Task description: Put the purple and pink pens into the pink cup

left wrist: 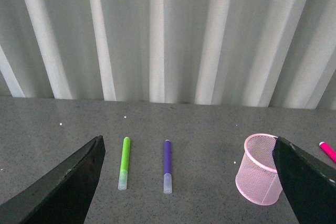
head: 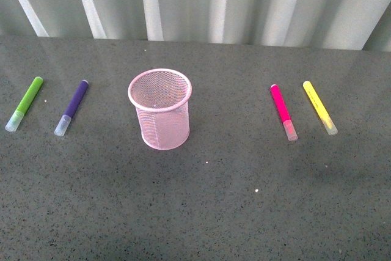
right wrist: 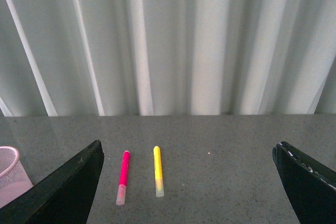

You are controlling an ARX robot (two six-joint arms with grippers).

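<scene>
Cup point(head: 160, 112) stands upright on the worktop point(head: 214, 206), one left finger hiding its edge. Purple pen point(head: 72, 107) lies flat ahead of the left fingers point(left wrist: 68, 182), which are spread wide. Pink pen point(head: 283, 112) lies flat ahead of the right fingers point(right wrist: 63, 187), also wide apart. Nothing is gripped.

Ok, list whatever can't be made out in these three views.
Left wrist view: the short magenta pink marker is mostly cut off by the picture's edge and a jaw; that jaw covers one side of the light pink wire-mesh cup.
Right wrist view: the cup is cut by the edge and a jaw.
Front view: neither arm shows; any print on the thick yellow marker is too small.
</scene>
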